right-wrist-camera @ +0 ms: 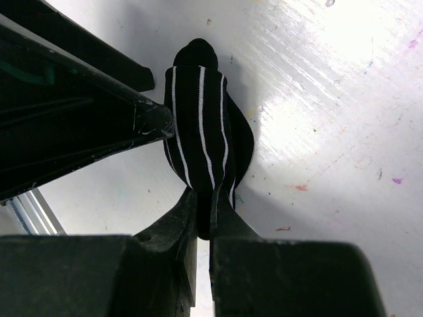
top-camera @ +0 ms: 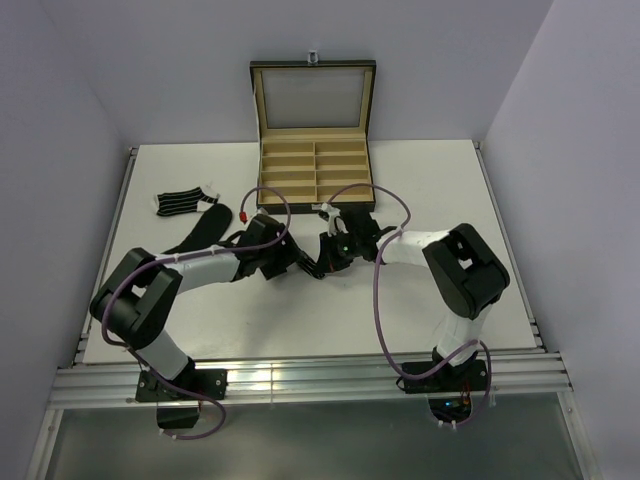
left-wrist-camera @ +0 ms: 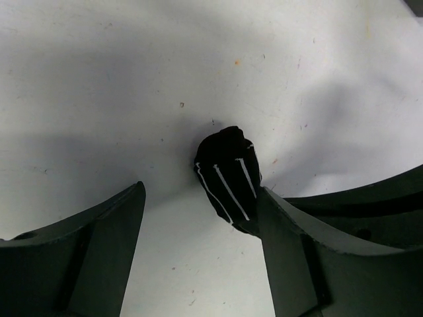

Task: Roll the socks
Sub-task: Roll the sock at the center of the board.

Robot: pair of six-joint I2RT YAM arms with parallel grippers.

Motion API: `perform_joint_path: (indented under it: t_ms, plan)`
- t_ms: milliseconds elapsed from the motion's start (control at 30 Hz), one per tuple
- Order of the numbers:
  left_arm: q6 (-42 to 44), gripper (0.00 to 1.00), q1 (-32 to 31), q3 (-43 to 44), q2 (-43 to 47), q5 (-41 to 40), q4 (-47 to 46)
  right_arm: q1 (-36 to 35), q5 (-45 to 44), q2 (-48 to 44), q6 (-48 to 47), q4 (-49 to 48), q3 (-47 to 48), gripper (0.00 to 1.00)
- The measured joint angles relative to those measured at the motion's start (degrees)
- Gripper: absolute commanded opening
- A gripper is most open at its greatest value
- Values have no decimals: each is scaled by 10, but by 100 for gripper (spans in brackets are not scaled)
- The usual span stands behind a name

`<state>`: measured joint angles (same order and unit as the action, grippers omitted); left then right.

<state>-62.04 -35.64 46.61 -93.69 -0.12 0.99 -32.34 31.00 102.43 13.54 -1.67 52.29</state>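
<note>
- Rolling looks nearly finished: the right gripper (right-wrist-camera: 210, 214) pinches the bundled striped sock (right-wrist-camera: 201, 125) on the table (top-camera: 420, 200), mid-frame.
- The left gripper (left-wrist-camera: 201, 198) stands spread, with the bundle between its fingers.
- The next move probably calls for tucking the bundle; the flat socks (top-camera: 180, 203) wait upper left.

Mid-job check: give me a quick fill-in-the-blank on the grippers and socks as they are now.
The right gripper is ___ on the rolled black sock with thin white stripes.
The left gripper stands ___, a finger on each side of that bundle.
The flat striped fabric sock lies on the white table, ___ of the black compartmented box with tan lining.
Missing: shut; open; left.
</note>
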Motion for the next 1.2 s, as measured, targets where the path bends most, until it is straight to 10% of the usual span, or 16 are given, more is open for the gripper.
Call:
perform_joint_path:
  t_ms: [767, 1067, 1200]
  plan:
    - [-67, 59, -1, 42, -59, -2, -28, 0, 0, 5, 1, 12, 7, 0]
    - [-81, 17, -5, 71, -87, -8, 3, 0, -1, 6, 1, 13, 7, 0]
    - [-76, 0, -7, 83, -91, -13, 17, 0, -7, 5, 3, 13, 7, 20]
